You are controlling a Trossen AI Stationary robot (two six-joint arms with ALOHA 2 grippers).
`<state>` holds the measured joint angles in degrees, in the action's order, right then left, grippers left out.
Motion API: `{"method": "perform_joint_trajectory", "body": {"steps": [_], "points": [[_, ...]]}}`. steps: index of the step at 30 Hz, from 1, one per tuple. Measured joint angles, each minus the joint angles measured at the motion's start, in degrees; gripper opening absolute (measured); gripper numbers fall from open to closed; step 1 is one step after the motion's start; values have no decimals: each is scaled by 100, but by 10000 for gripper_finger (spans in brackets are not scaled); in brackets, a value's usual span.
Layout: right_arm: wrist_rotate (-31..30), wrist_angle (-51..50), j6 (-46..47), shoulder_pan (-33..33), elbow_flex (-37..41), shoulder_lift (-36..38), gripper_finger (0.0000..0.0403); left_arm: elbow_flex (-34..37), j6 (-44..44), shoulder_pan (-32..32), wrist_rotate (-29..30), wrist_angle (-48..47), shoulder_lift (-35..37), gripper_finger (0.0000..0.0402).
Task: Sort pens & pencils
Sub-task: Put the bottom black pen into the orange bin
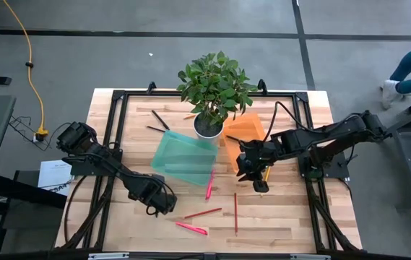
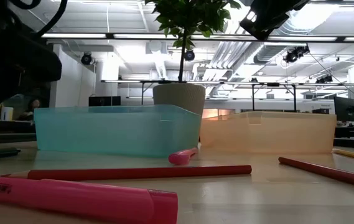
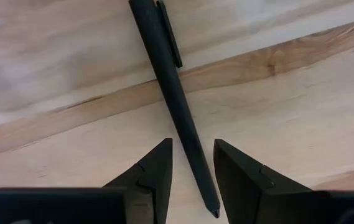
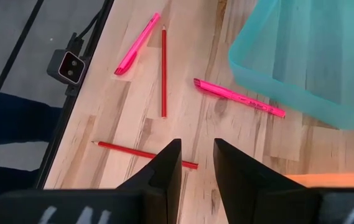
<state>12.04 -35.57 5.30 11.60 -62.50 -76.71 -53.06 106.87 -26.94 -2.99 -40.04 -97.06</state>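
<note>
On the pale, grained wooden table (image 1: 292, 217), the left gripper (image 1: 160, 204) sits low near the front, its dark wedge-shaped fingers (image 3: 155, 171) spread a little with a slim black pen (image 3: 173, 93) lying on the wood between them, not pinched. Just to its right lie a thin red pencil (image 1: 203, 213) and a bright pink pen (image 1: 191, 228), with a second red pencil (image 1: 235, 212) beyond them. Mid-table stands a translucent teal bin (image 1: 183, 159) with smooth rounded walls, another pink pen (image 1: 209, 185) against its front edge; two dark pens (image 1: 159, 119) lie behind it. A leafy plant in a white pot (image 1: 209, 124) stands between the teal bin and a translucent orange bin (image 1: 243, 130). The right gripper (image 1: 258, 180) hangs over the orange bin's front edge, its fingers (image 4: 164, 171) slightly parted on nothing, a yellow pencil (image 1: 268, 173) just beside it.
</note>
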Motion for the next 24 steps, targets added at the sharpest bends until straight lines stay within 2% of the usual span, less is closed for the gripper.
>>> {"method": "perform_joint_trajectory", "body": {"steps": [17, 24], "points": [[69, -22, -71, -186, 0, 0, 84, 31, 13, 0, -185, -205, 0, 104], [91, -22, -123, -212, 0, 0, 84, 31, 7, -2, -211, -308, 0, 68]]}}
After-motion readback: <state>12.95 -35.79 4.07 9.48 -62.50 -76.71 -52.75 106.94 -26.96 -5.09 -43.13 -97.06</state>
